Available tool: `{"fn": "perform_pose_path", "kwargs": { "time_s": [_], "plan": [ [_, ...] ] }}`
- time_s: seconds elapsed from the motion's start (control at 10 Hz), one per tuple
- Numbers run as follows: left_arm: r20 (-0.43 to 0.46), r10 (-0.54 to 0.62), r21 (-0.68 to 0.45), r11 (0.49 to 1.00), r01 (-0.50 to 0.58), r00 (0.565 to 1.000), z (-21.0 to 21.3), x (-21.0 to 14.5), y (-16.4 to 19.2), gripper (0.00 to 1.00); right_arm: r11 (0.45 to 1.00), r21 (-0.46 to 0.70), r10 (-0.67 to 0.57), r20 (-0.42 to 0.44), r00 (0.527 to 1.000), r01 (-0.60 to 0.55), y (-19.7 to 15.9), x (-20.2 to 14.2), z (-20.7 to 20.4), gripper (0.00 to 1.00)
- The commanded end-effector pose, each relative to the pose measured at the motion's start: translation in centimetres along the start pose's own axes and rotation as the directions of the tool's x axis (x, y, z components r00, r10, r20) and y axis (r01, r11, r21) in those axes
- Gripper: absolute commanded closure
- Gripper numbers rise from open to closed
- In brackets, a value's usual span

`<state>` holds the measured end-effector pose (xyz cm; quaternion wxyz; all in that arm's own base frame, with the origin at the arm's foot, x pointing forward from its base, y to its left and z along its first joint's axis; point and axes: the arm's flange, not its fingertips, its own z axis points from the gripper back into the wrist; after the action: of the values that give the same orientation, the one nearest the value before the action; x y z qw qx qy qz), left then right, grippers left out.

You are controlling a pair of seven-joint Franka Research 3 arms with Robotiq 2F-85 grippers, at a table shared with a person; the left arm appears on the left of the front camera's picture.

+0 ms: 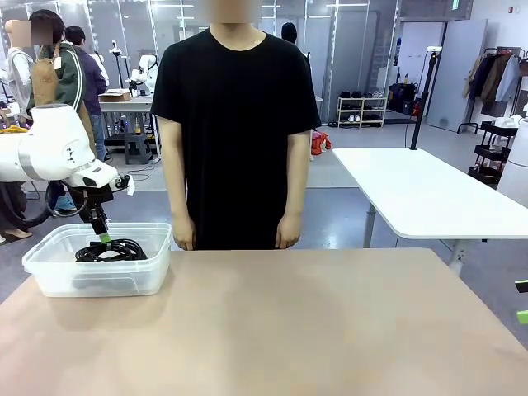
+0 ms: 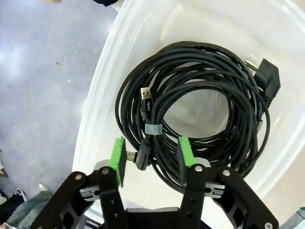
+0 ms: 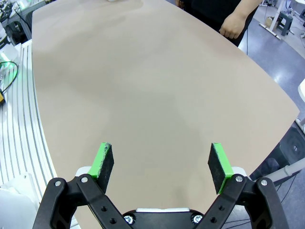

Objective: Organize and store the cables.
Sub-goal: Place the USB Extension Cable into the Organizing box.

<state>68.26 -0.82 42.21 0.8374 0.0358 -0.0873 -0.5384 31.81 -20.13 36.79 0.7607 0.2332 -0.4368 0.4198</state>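
Black cables (image 1: 111, 250) lie coiled in a round bundle inside a clear plastic bin (image 1: 49, 272) at the table's left end. In the left wrist view the cables (image 2: 200, 86) rest on the floor of the bin (image 2: 95, 119), with a USB plug and a chunky black plug showing. My left gripper (image 1: 103, 235) hangs just over the coil. Its jaws (image 2: 151, 155) stand apart, straddling a few strands and a plug below them without pinching. My right gripper (image 3: 162, 162) is open over bare tabletop, and its tips (image 1: 522, 301) peek in at the right edge.
A person in a black shirt stands at the far edge, hands (image 1: 183, 242) hanging at the table rim; one hand (image 3: 233, 24) is in the right wrist view. The wooden table (image 1: 289, 330) stretches bare to the right of the bin. A white table (image 1: 429, 194) stands behind.
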Motion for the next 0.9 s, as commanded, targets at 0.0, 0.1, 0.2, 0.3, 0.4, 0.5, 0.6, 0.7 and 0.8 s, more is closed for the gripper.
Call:
{"fn": "perform_pose_path", "kwargs": {
  "time_s": [0.0, 0.1, 0.2, 0.3, 0.4, 0.5, 0.6, 0.7, 0.8],
  "plan": [
    [0.003, -0.003, 0.005, 1.000, 0.003, 1.000, 0.1, -0.1, 0.3, 0.33, 1.000, -0.009, 0.000, 0.019, 1.000, 0.001, -0.1, 0.0, -0.1, 0.00],
    [0.003, -0.005, 0.004, 1.000, 0.005, 1.000, 0.2, -0.3, 0.2, 0.26, 1.000, -0.009, 0.000, 0.019, 1.000, 0.001, -0.1, 0.0, -0.1, 0.00],
    [0.009, -0.006, 0.002, 1.000, 0.006, 1.000, 0.2, -0.4, 0.1, 0.18, 1.000, -0.009, 0.000, 0.019, 1.000, 0.001, -0.1, 0.0, -0.1, 0.00],
    [0.014, -0.010, 0.002, 1.000, 0.010, 1.000, 0.3, -0.5, 0.0, 0.11, 1.000, -0.009, 0.000, 0.019, 1.000, 0.001, -0.1, 0.0, -0.1, 0.00],
    [0.022, -0.007, 0.002, 1.000, 0.007, 1.000, 0.3, -0.7, -0.3, 0.03, 1.000, -0.009, 0.000, 0.019, 1.000, 0.001, -0.1, 0.0, -0.1, 0.00],
    [0.030, 0.006, 0.003, 1.000, -0.006, 1.000, 0.3, -1.1, -0.5, 0.00, 1.000, -0.009, 0.000, 0.019, 1.000, 0.001, -0.1, 0.0, -0.1, 0.00],
    [0.029, 0.033, -0.007, 0.999, -0.032, 0.999, 0.5, -1.4, -0.9, 0.00, 1.000, -0.009, 0.000, 0.019, 1.000, 0.001, -0.1, 0.0, -0.1, 0.00],
    [0.002, 0.004, 0.001, 1.000, -0.004, 1.000, 0.1, -0.3, 0.1, 0.00, 1.000, -0.009, 0.000, 0.019, 1.000, 0.001, -0.1, 0.0, -0.1, 0.00],
    [0.002, 0.004, 0.001, 1.000, -0.004, 1.000, 0.1, -0.3, 0.1, 0.00, 1.000, -0.009, 0.000, 0.019, 1.000, 0.001, -0.1, 0.0, -0.1, 0.00]
  ]
}}
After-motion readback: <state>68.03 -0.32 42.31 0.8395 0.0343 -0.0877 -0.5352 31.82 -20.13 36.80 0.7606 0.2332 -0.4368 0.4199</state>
